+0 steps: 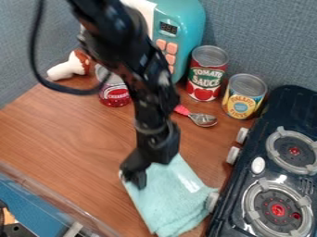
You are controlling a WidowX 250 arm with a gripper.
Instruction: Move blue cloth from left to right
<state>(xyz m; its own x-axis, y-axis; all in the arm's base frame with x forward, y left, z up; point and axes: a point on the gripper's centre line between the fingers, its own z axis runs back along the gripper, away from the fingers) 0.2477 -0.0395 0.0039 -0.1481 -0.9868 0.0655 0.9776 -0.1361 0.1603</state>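
In the camera view, our gripper (134, 178) hangs at the upper-left edge of the blue cloth (173, 196); we cannot tell whether it is open or closed on the fabric. The cloth spreads below and to the gripper's right, up against the stove (232, 210). We should secure that edge, lift slightly, then ease rightward, because the low knob (212, 202) could snag it. Above and right of the gripper are the spoon (203, 120), tomato can (206, 76) and pineapple can (242, 98), probably clear of a low path.
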